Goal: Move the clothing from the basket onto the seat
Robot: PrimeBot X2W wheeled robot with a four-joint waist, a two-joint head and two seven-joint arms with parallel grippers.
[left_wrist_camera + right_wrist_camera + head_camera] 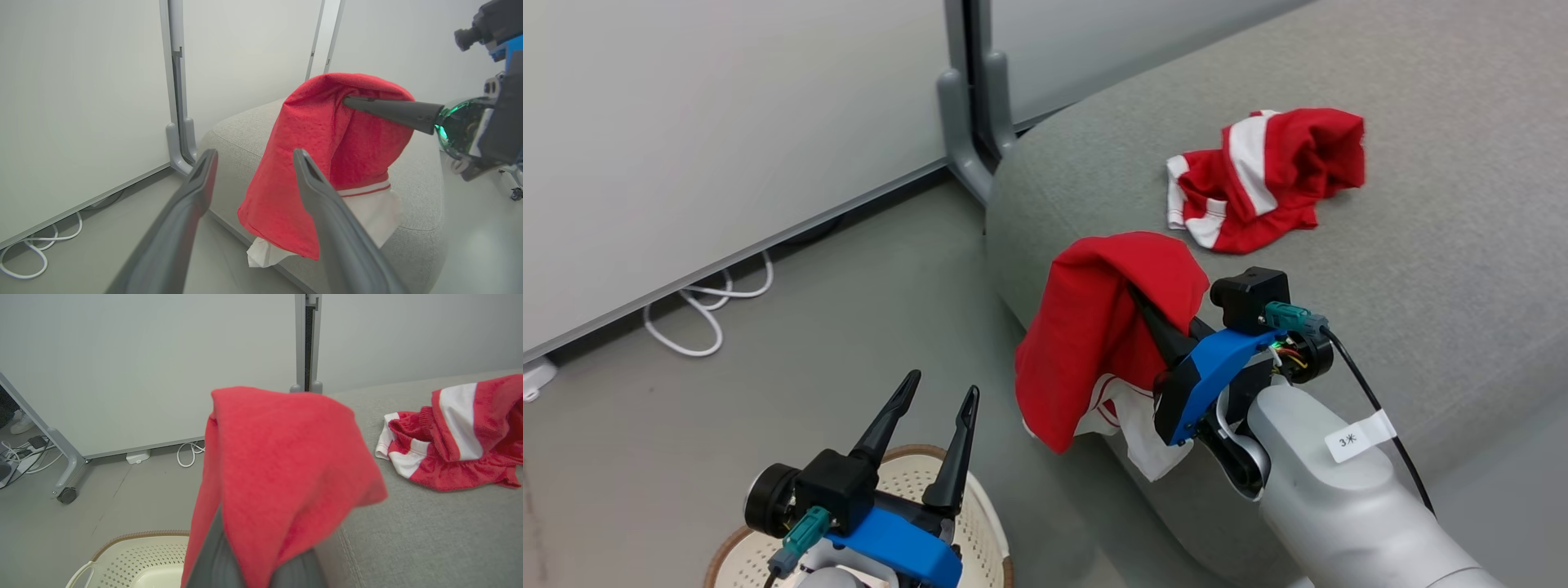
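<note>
Clothing (1094,327) hangs pinched in the closed right gripper (1134,287) over the seat's (1421,286) front corner; a second garment (1266,175) lies crumpled farther back on the seat. The left gripper (943,392), fingers spread, hovers above the basket (982,523) beside the seat.

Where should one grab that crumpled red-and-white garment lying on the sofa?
Probably at its bunched red hump, coming from straight above. The crumpled garment lies heaped on the sofa; the hump stands up, while its edges lie flat against the cushion.
</note>
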